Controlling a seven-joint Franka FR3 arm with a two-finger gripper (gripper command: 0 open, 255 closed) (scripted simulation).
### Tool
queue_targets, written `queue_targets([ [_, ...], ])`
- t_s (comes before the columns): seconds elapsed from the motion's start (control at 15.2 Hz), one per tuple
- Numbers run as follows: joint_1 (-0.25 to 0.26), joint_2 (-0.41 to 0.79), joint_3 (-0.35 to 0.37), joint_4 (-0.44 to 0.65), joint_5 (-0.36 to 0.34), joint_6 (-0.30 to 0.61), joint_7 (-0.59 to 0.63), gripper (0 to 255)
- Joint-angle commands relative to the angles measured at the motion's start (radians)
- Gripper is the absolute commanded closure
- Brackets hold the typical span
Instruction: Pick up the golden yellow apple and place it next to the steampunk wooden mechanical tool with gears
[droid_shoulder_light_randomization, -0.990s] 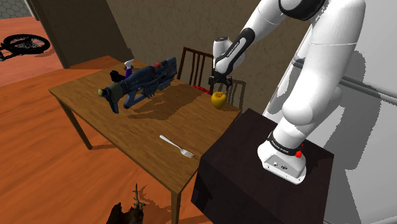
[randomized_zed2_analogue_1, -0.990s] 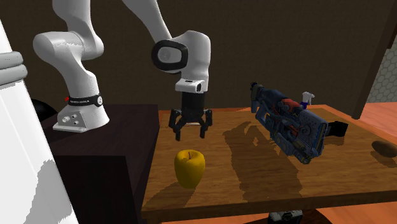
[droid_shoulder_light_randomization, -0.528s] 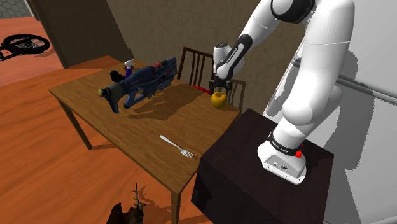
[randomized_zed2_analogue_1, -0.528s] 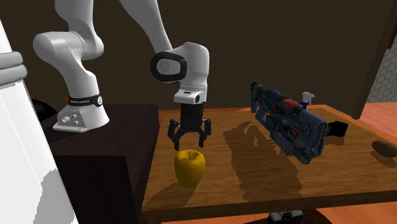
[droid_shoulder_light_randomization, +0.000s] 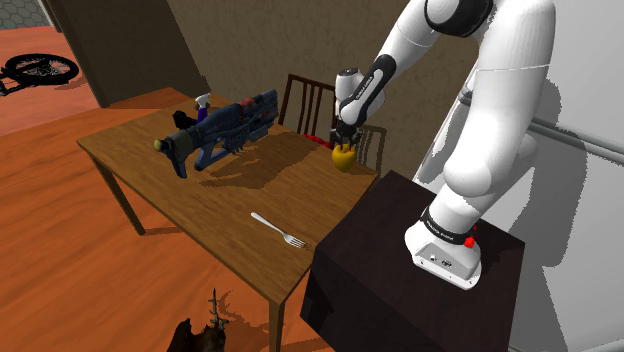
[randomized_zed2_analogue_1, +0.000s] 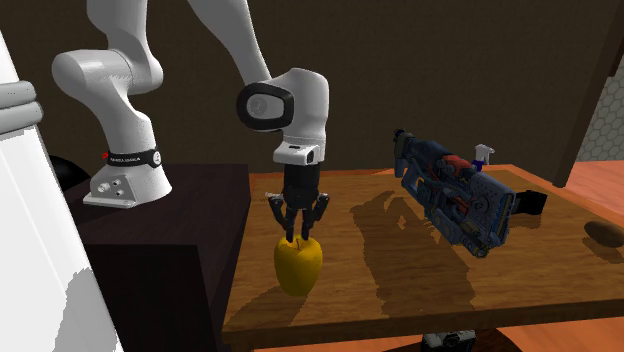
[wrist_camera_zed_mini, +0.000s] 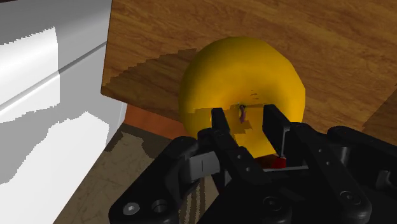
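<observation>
We see the yellow apple (droid_shoulder_light_randomization: 343, 157) standing upright close to a corner of the wooden table (droid_shoulder_light_randomization: 230, 190), at the end nearest the dark stand (droid_shoulder_light_randomization: 400, 270) and just in front of a wooden chair (droid_shoulder_light_randomization: 303, 100). In the wrist view the apple (wrist_camera_zed_mini: 242, 76) sits just beside the table's edge, with floor and a white cabinet (wrist_camera_zed_mini: 51, 95) beyond it, so little surface is left on that side. The black gripper (randomized_zed2_analogue_1: 298, 238) points straight down onto the apple (randomized_zed2_analogue_1: 297, 265). Its fingers (wrist_camera_zed_mini: 219, 127) stand close together on the crown, one on either side of the stem, nipping the top of the fruit. The apple's base rests on the wood. The blue gun-shaped tool (droid_shoulder_light_randomization: 222, 128) lies well apart from it toward the far end of the table, with a small spray bottle (droid_shoulder_light_randomization: 203, 104) just behind it. Between apple and tool we find a broad stretch of bare tabletop crossed by shadow. A fork (droid_shoulder_light_randomization: 279, 230) lies near the table's edge at the shoulder view's lower side, apart from both. In the second exterior view the tool (randomized_zed2_analogue_1: 455, 195) sits at the right and the stand (randomized_zed2_analogue_1: 170, 250) borders the table's left edge.
</observation>
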Motion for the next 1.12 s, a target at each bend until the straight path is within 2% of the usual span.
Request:
queue_targets([
  [0.0, 0.0, 0.0, 0.0, 0.0, 0.0, 0.0, 0.0, 255],
  [0.46, 0.0, 0.0, 0.0, 0.0, 0.0, 0.0, 0.0, 255],
  [1.06, -0.012, -0.119, 0.022, -0.018, 0.04, -0.099, -0.05, 255],
])
